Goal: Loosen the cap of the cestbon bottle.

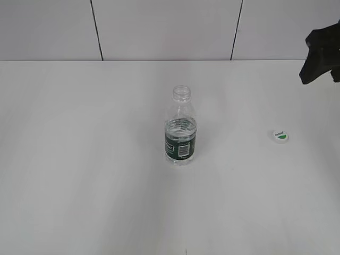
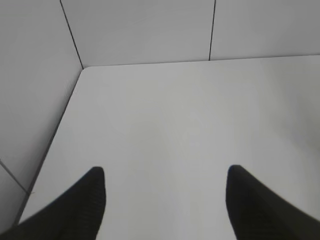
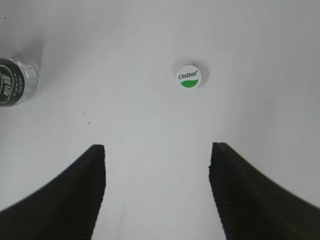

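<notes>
The bottle (image 1: 180, 127) stands upright mid-surface (image 1: 79, 186), neck bare; the cap (image 1: 280, 136) lies well apart to its right. Both pincers, left (image 2: 165, 200) and right (image 3: 157, 190), gape empty. The task looks finished; best retreat without bumping the bottle.

The right gripper (image 3: 157, 152) is up in the air with its jaws spread wide and nothing between them. From the outside camera it shows as a dark shape (image 1: 321, 53) at the far right edge. The left gripper (image 2: 165, 175) has its 2 jaws wide apart too, holding nothing.
</notes>
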{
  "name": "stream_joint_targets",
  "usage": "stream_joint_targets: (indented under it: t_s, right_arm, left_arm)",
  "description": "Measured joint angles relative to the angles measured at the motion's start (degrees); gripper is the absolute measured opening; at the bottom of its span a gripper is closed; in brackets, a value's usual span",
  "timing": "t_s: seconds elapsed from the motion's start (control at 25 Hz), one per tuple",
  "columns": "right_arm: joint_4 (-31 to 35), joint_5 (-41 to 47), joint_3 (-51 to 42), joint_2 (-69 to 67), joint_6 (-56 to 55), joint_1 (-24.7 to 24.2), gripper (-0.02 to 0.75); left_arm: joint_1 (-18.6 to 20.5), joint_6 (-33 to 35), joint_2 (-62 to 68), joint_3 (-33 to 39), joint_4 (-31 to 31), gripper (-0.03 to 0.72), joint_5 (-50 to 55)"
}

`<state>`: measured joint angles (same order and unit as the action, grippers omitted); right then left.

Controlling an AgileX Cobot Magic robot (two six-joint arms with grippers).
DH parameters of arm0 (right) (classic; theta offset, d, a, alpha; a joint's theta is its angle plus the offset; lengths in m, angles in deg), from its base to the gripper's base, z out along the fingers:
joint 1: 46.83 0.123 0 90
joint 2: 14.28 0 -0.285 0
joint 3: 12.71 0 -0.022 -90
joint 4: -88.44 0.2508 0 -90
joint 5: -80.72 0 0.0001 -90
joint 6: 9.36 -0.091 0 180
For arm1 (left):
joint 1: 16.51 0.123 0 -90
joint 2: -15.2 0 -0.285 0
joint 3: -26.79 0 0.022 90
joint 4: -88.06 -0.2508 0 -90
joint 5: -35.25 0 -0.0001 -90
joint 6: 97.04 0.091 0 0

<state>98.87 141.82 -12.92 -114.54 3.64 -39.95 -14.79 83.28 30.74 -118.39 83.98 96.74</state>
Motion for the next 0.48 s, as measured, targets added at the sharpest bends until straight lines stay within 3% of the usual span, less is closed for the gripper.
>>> stream_joint_targets:
  t_s: [0.2, 0.48]
  right_arm:
    - [0.0, 0.02, 0.0, 0.96, 0.03, 0.0, 0.496]
    - [0.06, -0.04, 0.0, 1.66, 0.03, 0.0, 0.496]
  left_arm:
    - [0.0, 0.47, -7.51, 6.99, 2.87, 0.463, -0.49]
    - [0.0, 1.46, -8.09, 11.91, 4.89, 0.463, -0.46]
